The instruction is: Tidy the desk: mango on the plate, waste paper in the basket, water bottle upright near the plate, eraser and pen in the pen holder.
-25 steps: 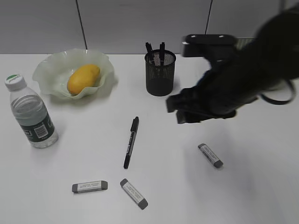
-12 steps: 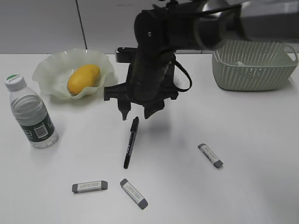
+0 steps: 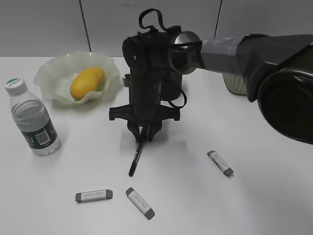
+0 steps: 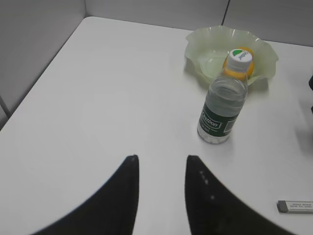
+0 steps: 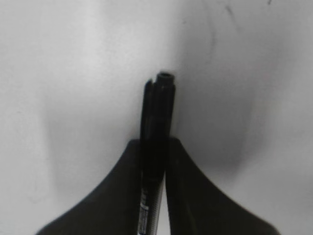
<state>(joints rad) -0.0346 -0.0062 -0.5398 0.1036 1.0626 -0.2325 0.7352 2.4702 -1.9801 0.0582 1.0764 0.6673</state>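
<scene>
**Inspector:** Report the right arm.

**Operator:** I have the right gripper (image 3: pixel 143 133) down on the tabletop (image 3: pixel 244 205), closed around the pen (image 3: pixel 136 157). In my right wrist view the two fingers (image 5: pixel 122 196) press the black barrel (image 5: pixel 156 127) from both sides, and the pen's end sticks out beyond the tips. In the exterior view the lower part of the pen lies on the tabletop, angled toward the near edge.

**Inspector:** Left arm?

**Operator:** The left gripper (image 4: pixel 161 191) hangs above bare tabletop with its fingers parted and nothing between them.

**Inspector:** Remaining items?

**Operator:** The mango (image 3: pixel 87 82) lies in the pale green plate (image 3: pixel 54 68) at the far left. The water bottle (image 3: pixel 32 120) stands upright just in front of the plate, green cap on. Three erasers lie flat: one (image 3: pixel 94 196) near the front left, a second (image 3: pixel 140 203) just right of it, a third (image 3: pixel 220 163) well apart to the right. The basket (image 3: pixel 234 84) shows only as a sliver behind the right arm, so I cannot tell what it contains. The pen holder is hidden behind the arm.
</scene>
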